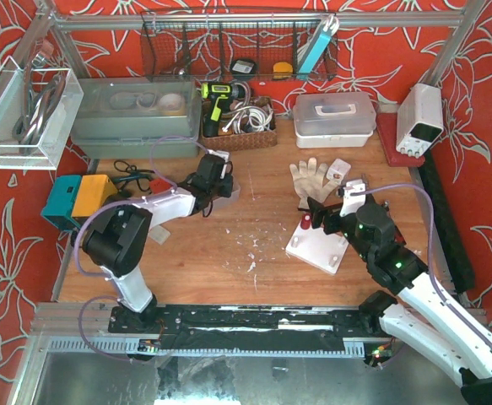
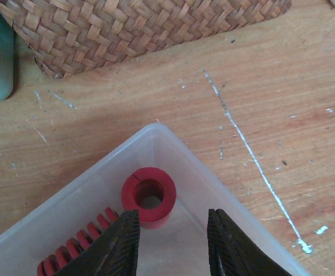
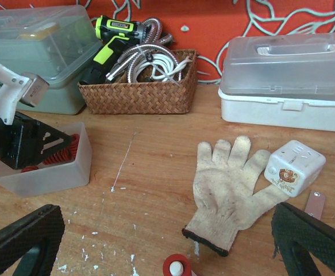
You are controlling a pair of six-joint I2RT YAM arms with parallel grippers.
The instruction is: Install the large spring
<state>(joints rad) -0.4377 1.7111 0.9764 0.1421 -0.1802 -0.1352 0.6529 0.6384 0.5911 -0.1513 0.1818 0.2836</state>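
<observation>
From above, the left gripper [image 1: 221, 182] is reaching into a small translucent plastic bin [image 1: 231, 194] that is sitting on the scuffed wooden table [image 1: 186, 263], just in front of a woven basket [image 1: 239, 137]. The right gripper [image 1: 311, 209] is hovering over a flat white block [image 1: 317, 251], well apart from the bin.

In the left wrist view, the dark fingers [image 2: 124, 244] are standing partly apart, with the bin's cloudy floor showing between them. A red spring [image 2: 149, 197], seen end-on as a thick split ring, is sitting in the bin's corner just beyond the fingertips, closest to the one on the view's left. Whether it is touching that finger I cannot tell. A second red coil [image 2: 69, 256] is lying on its side beside that finger.

In the right wrist view, the black textured fingers are spreading wide at the lower corners, gripping nothing. A knitted cream glove [image 3: 230, 190] and a white cube [image 3: 295, 167] are lying ahead.
</observation>
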